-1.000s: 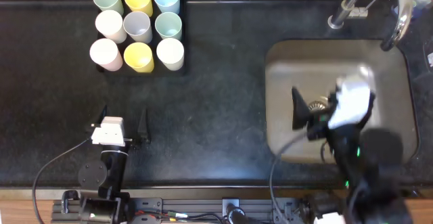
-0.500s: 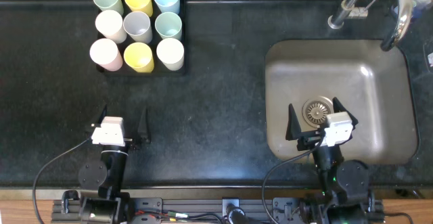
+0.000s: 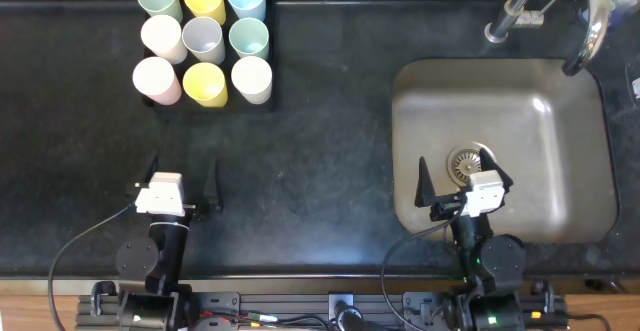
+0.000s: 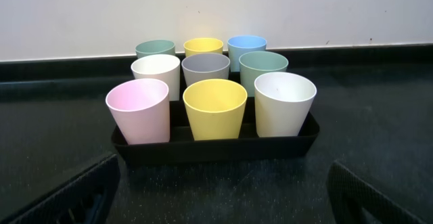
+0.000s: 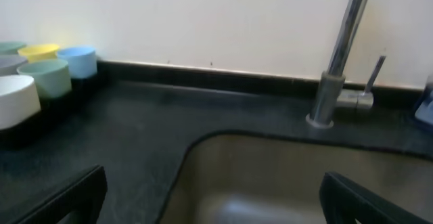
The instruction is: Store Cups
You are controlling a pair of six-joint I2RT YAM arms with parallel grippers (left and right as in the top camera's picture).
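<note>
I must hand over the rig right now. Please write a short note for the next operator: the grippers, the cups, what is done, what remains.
Left gripper: open, holding nothing, over the countertop, facing the tray.
Right gripper: open, holding nothing, at the near side of the sink.
Cups: nine, upright, in three rows of three inside the black tray.
Done: storing looks complete, since every place in the tray is filled.
Left: probably only a final check.
</note>
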